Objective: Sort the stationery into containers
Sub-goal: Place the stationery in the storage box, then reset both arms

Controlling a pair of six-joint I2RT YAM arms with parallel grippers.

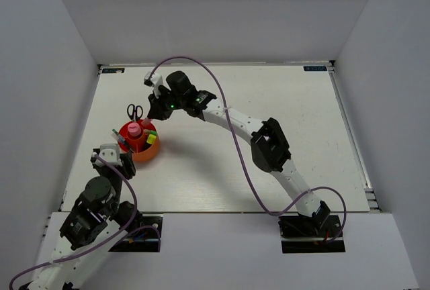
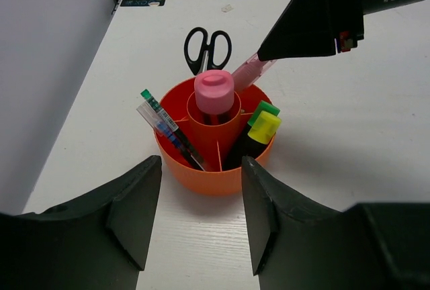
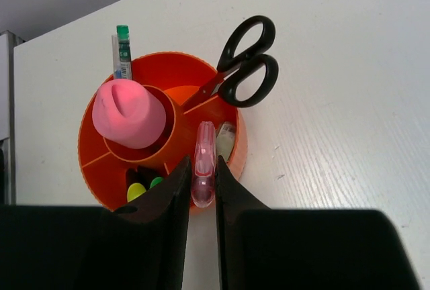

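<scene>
Red-orange cup holds scissors at its 12 o'clock. The right gripper, clamped on a pink highlighter, crowds the 1 o'clock rim. The left gripper hovers at 8 o'clock, fingers apart.

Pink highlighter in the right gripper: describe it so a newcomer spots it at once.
Look at the red-orange cup at the left of the table. The right gripper is over its rim, shut on a slim pink highlighter dipping into an outer compartment. Unlike the fat pink-capped item in the centre well, it is thin, translucent and pinched between black fingers.
</scene>
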